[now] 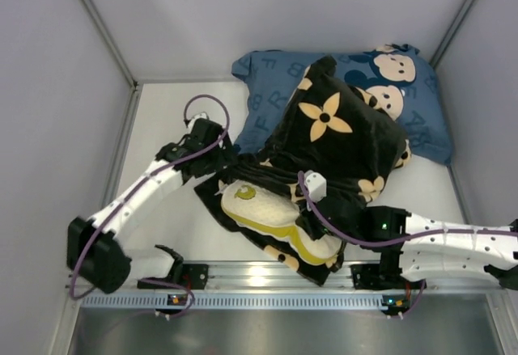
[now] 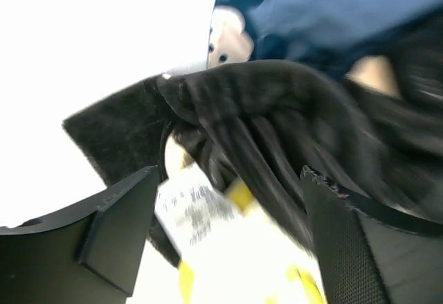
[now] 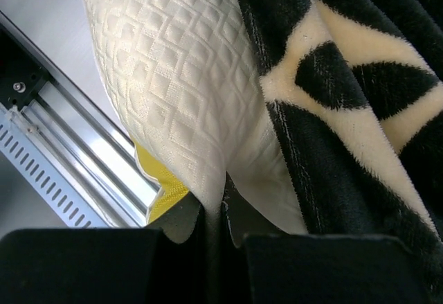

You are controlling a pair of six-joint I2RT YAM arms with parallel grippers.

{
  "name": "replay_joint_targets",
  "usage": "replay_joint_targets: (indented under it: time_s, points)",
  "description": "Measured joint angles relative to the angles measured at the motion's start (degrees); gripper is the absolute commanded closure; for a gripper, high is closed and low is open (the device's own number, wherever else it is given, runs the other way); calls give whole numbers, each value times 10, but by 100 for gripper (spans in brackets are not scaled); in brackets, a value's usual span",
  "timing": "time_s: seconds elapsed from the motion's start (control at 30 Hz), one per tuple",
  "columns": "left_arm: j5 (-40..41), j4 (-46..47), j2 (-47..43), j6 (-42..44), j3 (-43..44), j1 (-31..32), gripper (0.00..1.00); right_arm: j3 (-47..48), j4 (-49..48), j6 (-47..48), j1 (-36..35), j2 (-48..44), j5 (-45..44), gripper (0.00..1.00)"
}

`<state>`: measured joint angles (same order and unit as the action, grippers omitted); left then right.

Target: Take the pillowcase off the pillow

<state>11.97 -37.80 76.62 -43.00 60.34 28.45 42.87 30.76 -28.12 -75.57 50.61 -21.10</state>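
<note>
Your left gripper (image 2: 228, 179) stands wide, with the bunched hem of the pillowcase (image 1: 340, 128) just ahead of its jaws and nothing clamped. Your right gripper (image 3: 221, 221) is pinched tight on a fold of the pillow (image 1: 271, 213), which pokes half out of the cover at the table's (image 1: 162, 120) near edge. The cover's far end lies over the blue mouse-print pillow (image 1: 421, 104) near the far right corner. With the hem loose, a pull may drag the cover along, or that thin pinch may slip.
</note>
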Motion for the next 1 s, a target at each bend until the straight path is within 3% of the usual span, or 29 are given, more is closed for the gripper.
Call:
replay_joint_targets:
  time_s: [0.13,0.3,0.57,0.63,0.67,0.73,0.87,1.0]
  points:
    - [7,-33,-144,1,10,0,9,-1,-35,1,0,29,14,100]
    - [-94,-34,-309,-12,-3,0,10,1,-88,11,1,94,32,100]
    - [-212,-47,-459,-52,-138,1,11,88,-158,0,50,238,130,99]
    - [-231,-46,-489,-64,-164,1,13,122,-174,-6,70,278,166,71]
    - [-243,-45,-504,-69,-176,1,14,145,-182,-10,83,302,190,40]
    - [-264,-37,-516,-80,-189,1,15,179,-202,-13,104,335,231,24]
    - [-294,-21,-515,-94,-213,1,14,199,-214,2,128,329,248,20]
    - [-306,-18,-518,-103,-242,1,15,196,-184,17,132,255,231,20]
